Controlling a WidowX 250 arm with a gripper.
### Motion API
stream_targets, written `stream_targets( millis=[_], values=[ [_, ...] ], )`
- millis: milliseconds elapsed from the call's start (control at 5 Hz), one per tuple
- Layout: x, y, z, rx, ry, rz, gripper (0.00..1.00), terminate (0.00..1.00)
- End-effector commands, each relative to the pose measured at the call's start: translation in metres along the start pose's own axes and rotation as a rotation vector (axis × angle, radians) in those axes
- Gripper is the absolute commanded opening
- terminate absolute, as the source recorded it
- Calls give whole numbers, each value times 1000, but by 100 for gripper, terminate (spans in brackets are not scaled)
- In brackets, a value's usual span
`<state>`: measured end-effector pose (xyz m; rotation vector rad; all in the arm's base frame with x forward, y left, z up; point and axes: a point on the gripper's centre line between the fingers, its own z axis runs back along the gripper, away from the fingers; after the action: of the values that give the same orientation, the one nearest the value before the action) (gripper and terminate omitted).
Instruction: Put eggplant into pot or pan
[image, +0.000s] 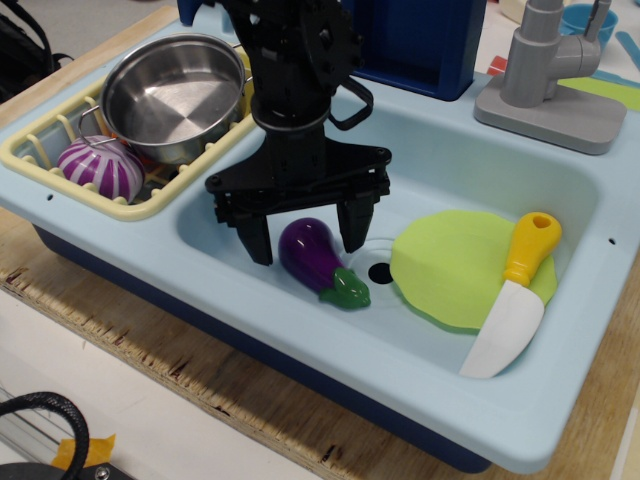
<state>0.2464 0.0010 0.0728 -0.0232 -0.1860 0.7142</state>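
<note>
The eggplant (315, 255), glossy dark purple with a green cap pointing right, lies on the floor of the light-blue sink (470, 400). My black gripper (305, 243) is open and reaches down into the sink, one finger on each side of the eggplant's fat end; I cannot tell whether the fingers touch it. The shiny steel pot (172, 95) stands empty in the yellow dish rack (40, 165) at the upper left, apart from the gripper.
A round purple toy with white stripes (98, 168) lies in the rack in front of the pot. A green cutting board (450, 265) and a toy knife with a yellow handle (512, 292) lie in the sink's right half. A grey faucet (550, 70) stands at the back right.
</note>
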Motion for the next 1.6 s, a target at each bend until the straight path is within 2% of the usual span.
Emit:
stream_targets(
  millis=[0,200,400,600,1000,1200,1400],
  values=[
    [9,-10,-12,12,-7,23,100,0],
    [11,-14,-21,32,26,57,0,0],
    [10,-22,-15,21,23,61,0,0],
    [13,-31,6,16,3,23,0,0],
    [35,-27,51,15,-114,23,0,0],
    [54,-14,79,14,-180,51,0,0],
    [70,-2,94,-16,-238,59,0,0]
  ],
)
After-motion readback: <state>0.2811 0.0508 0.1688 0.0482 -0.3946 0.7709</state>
